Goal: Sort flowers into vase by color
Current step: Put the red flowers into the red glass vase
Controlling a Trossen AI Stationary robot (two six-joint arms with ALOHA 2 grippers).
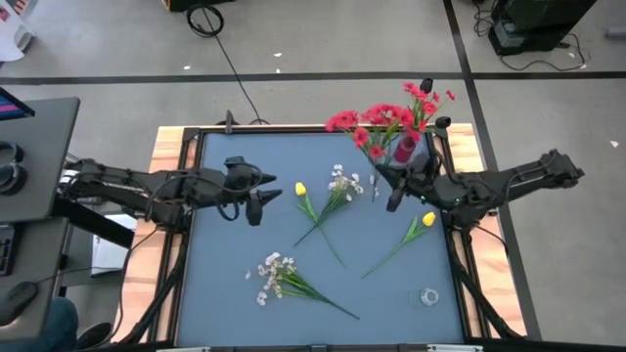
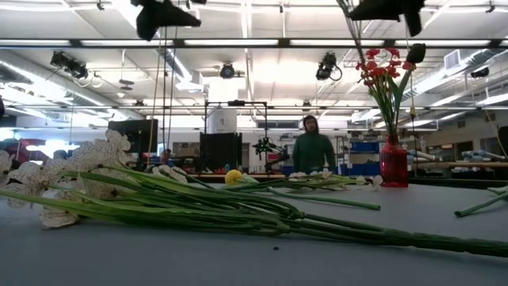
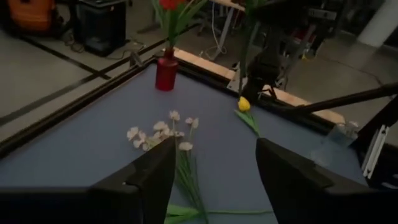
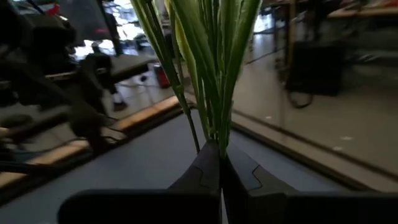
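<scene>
A red vase (image 1: 406, 150) stands at the table's far right with red blossoms (image 1: 423, 98) in it. My right gripper (image 1: 393, 196) hovers high beside it, shut on green stems (image 4: 214, 74); more red blossoms (image 1: 344, 121) spread to its far left. On the table lie two yellow tulips (image 1: 300, 189) (image 1: 428, 219) and two white sprays (image 1: 342, 181) (image 1: 275, 274). My left gripper (image 1: 259, 198) is open, raised left of the first tulip. Its fingers frame a white spray (image 3: 160, 133). My right gripper pinches a bunch of green stems and long leaves (image 4: 217, 134) between its two shut fingers (image 4: 202, 171). The stems run on away from the fingertips, lifted clear of the table. Which stretch of the stems it has, I cannot tell; the blossoms lie outside the wrist view.
A small clear glass vessel (image 1: 428, 295) rests near the table's near right corner. The blue mat is bordered by a dark frame with wooden edges (image 1: 168, 147). A person (image 2: 313, 151) stands far behind the table. Bare mat (image 1: 225, 254) lies on the left side.
</scene>
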